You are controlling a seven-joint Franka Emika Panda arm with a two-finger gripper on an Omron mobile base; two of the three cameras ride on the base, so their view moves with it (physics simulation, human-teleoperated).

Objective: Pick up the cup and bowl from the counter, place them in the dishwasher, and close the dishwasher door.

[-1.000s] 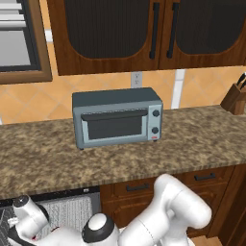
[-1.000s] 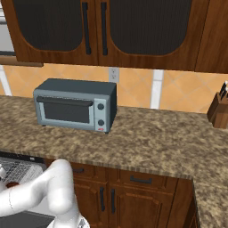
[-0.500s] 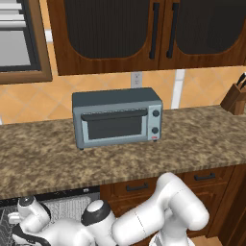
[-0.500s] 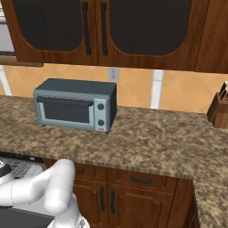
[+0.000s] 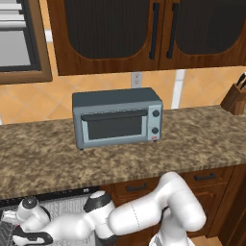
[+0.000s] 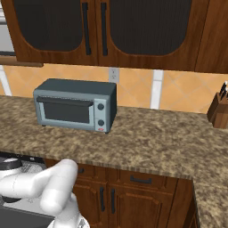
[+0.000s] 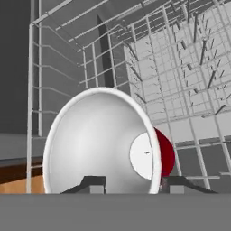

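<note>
The cup (image 7: 99,144) opens toward the hand camera, showing its white inside, white rim and a sliver of red wall (image 7: 168,153). My gripper (image 7: 131,185) is open about the cup's rim wall, one dark fingertip at each side of its lower rim. Behind the cup are the white wire racks of the dishwasher (image 7: 180,67). In the left base view my arm reaches down and left, and the gripper (image 5: 29,237) is low over the dishwasher rack (image 5: 67,206) under the counter (image 5: 120,161). The dark dishwasher door (image 6: 22,219) lies open. The bowl is out of view.
A grey-blue toaster oven (image 5: 116,118) stands on the counter against the wall. A knife block (image 6: 219,113) sits at the far right. Brown cabinet drawers (image 6: 140,180) run under the counter beside the dishwasher, with dark-glass wall cabinets (image 5: 144,29) above.
My arm has risen at its middle joints and the forearm lies flatter over the dishwasher rack, with the cup's rim between my open fingers. Nothing on the counter has moved.
</note>
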